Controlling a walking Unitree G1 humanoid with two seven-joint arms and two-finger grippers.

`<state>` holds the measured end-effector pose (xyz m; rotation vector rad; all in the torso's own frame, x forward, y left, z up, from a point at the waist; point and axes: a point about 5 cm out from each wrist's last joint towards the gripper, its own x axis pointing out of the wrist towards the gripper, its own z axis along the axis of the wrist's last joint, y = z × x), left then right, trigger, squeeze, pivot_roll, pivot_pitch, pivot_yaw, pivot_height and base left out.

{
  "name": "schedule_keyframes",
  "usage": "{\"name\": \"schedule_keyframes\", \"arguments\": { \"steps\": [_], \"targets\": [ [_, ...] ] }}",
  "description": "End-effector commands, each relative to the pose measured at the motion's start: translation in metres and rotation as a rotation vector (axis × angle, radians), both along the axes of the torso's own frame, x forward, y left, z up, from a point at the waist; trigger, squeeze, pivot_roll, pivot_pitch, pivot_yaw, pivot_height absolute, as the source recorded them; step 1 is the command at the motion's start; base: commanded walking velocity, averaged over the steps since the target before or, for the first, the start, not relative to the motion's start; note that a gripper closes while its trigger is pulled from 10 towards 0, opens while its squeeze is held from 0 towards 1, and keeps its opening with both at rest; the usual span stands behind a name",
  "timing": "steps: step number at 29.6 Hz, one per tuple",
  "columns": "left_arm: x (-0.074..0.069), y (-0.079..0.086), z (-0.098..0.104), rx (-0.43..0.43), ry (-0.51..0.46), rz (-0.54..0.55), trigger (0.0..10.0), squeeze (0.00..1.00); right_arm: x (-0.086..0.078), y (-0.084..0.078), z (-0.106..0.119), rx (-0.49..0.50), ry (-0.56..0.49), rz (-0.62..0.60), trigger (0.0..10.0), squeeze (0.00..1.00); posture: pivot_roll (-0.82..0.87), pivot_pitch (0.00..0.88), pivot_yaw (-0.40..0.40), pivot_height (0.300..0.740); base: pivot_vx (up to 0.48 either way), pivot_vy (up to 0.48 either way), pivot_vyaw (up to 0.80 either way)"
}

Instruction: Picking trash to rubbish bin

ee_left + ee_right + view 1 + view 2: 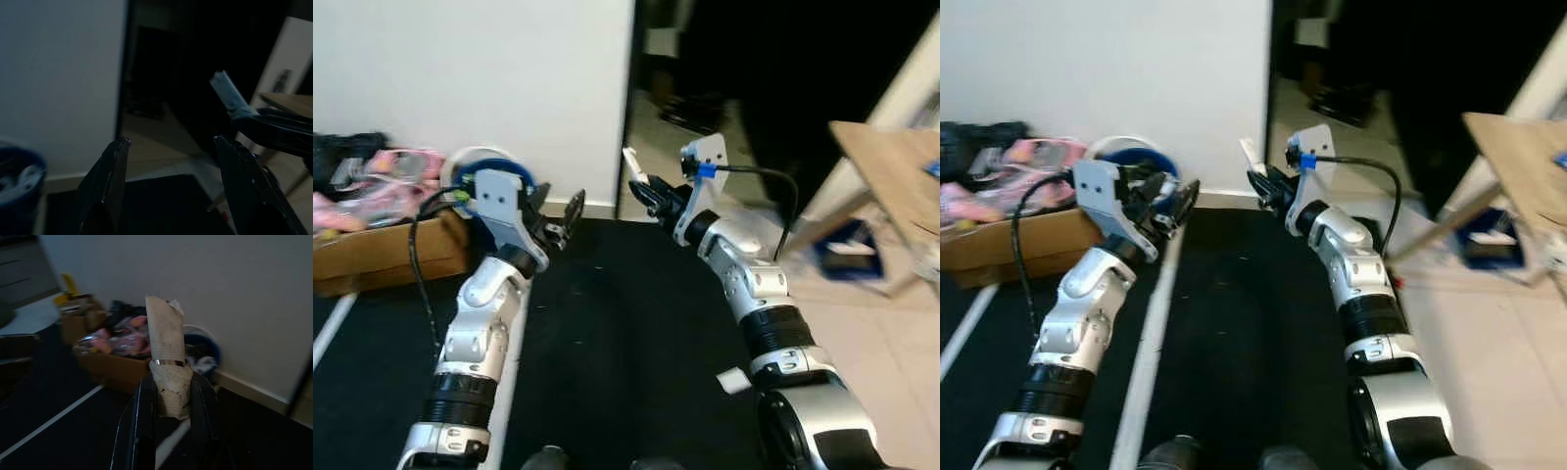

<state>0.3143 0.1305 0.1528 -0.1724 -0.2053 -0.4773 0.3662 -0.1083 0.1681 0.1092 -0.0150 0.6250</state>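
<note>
The right gripper (168,396) is clamped on one crumpled roll of white paper (166,345), whose long axis runs in line with the two black fingers (142,421) and projects beyond their tips toward the white wall (509,78). The left gripper (171,186) holds nothing; its jaws stand wide apart. Both grippers are raised above the black floor mat (626,333), near each other. One round blue rubbish bin (1141,157) stands against the wall, behind the left gripper. Beside the bin sits one brown cardboard box (386,250) of pink and dark clutter. A light wooden table (891,166) stands well apart from the bin.
</note>
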Motion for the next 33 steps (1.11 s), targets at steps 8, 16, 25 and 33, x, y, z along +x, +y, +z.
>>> {"name": "schedule_keyframes", "arguments": {
  "steps": [8, 16, 25, 33],
  "targets": [
    [-0.0005, -0.0029, -0.0015, -0.002, 0.005, -0.012, 10.0, 0.0, -0.0006, -0.002, -0.0038, -0.011, 0.009, -0.001, 10.0, 0.0, -0.08, 0.0, -0.056, 0.74, 0.0, 0.0, 0.79],
    [-0.0007, -0.0031, -0.0022, 0.0, 0.006, -0.012, 10.0, 0.0, -0.0008, -0.0018, -0.0047, -0.011, 0.01, 0.0, 10.0, 0.0, -0.08, 0.0, -0.056, 0.74, 0.0, 0.0, 0.79],
    [-0.0003, -0.0028, -0.0015, -0.001, 0.005, -0.01, 10.0, 0.0, 0.0, -0.0024, -0.0044, -0.008, 0.012, -0.007, 10.0, 0.0, -0.08, 0.0, -0.058, 0.74, 0.0, 0.0, 0.79],
    [-0.0002, -0.0025, -0.0013, -0.001, 0.003, -0.007, 10.0, 0.0, 0.0007, -0.0041, -0.0051, -0.015, 0.013, -0.019, 10.0, 0.0, -0.08, 0.0, -0.058, 0.74, 0.0, 0.0, 0.79]
  ]
}}
